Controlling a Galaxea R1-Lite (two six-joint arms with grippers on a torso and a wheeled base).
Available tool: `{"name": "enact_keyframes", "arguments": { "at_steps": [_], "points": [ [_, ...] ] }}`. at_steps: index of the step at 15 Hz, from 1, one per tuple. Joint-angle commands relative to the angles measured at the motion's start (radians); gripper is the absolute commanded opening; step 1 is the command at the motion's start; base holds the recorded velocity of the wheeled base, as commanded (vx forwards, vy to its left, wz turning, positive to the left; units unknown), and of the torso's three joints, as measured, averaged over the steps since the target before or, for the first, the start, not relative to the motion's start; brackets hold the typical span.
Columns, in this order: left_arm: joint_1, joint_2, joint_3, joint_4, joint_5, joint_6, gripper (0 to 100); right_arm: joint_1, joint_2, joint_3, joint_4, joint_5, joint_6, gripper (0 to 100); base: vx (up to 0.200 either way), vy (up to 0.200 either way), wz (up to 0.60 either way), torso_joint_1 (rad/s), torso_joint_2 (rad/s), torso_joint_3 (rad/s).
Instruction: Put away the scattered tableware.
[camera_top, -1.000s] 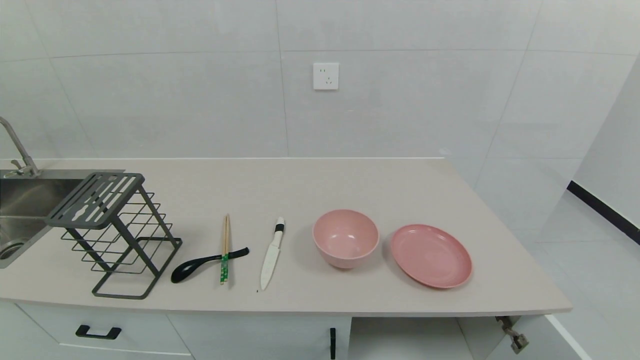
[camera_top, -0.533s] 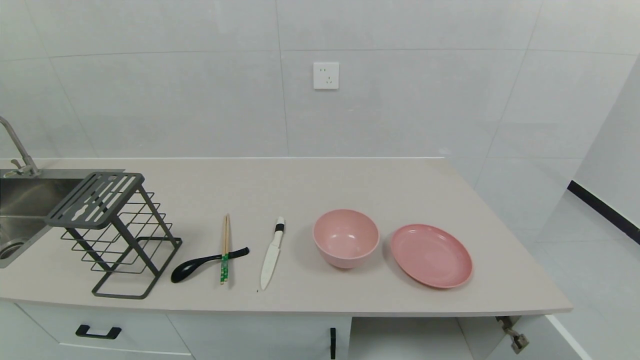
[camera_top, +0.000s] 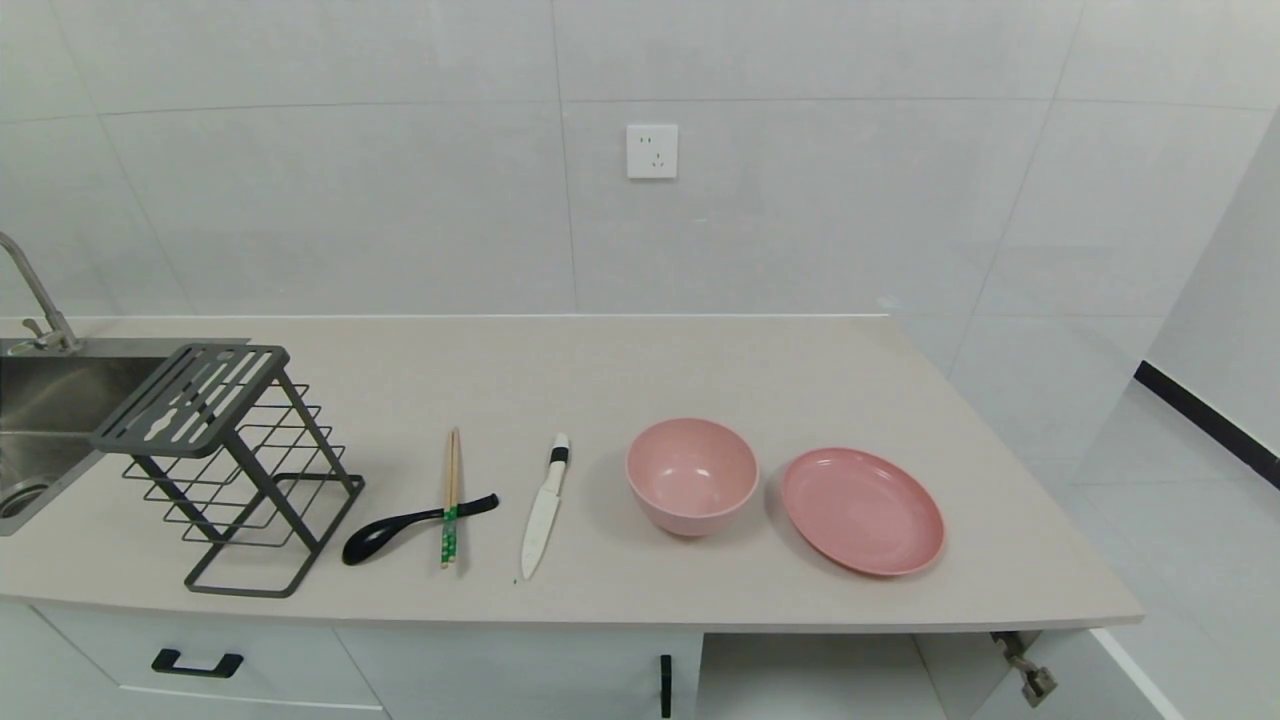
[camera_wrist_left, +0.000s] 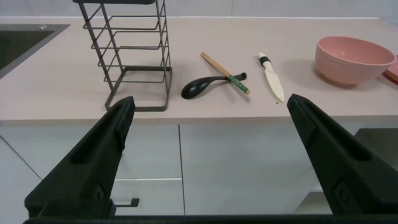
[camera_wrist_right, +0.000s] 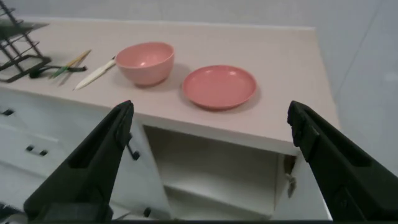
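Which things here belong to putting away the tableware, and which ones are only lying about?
For the job: pink bowl, pink plate, white knife, chopsticks, black spoon, wire rack (probably where they go).

Just lying about: faucet, sink, wall socket, drawer handle.

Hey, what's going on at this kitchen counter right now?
Nothing is being handled yet. The left gripper and the right gripper are both open, held in front of the counter and touching nothing. From the rack toward the robot's right lie a black spoon with chopsticks across its handle, a white knife, a pink bowl and a pink plate, none put away.
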Motion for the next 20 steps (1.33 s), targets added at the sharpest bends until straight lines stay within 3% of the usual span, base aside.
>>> {"name": "enact_keyframes", "arguments": {
  "at_steps": [1,6,10,15,20],
  "points": [
    [0.0,0.001,0.0,0.0,-0.001,0.0,100,0.022,0.341,-0.064,-0.055,0.057,-0.003,100,0.0,0.0,0.0,0.0,0.0,0.0],
    [0.0,0.001,0.0,0.0,0.0,-0.002,100,0.11,0.733,-0.075,-0.245,0.052,-0.052,100,0.0,0.0,0.0,0.0,0.0,0.0],
    [0.0,0.001,0.0,0.0,0.002,-0.002,100,0.104,0.943,-0.081,-0.452,0.052,-0.06,100,0.0,0.0,0.0,0.0,0.0,0.0],
    [0.0,0.001,0.0,0.0,0.002,-0.003,100,0.094,1.087,-0.096,-0.535,0.051,-0.063,100,0.0,0.0,0.0,0.0,0.0,0.0],
    [0.0,0.001,0.0,0.0,0.002,-0.005,100,0.082,1.297,-0.089,-0.725,0.051,-0.063,100,0.0,0.0,0.0,0.0,0.0,0.0]
  ]
}}
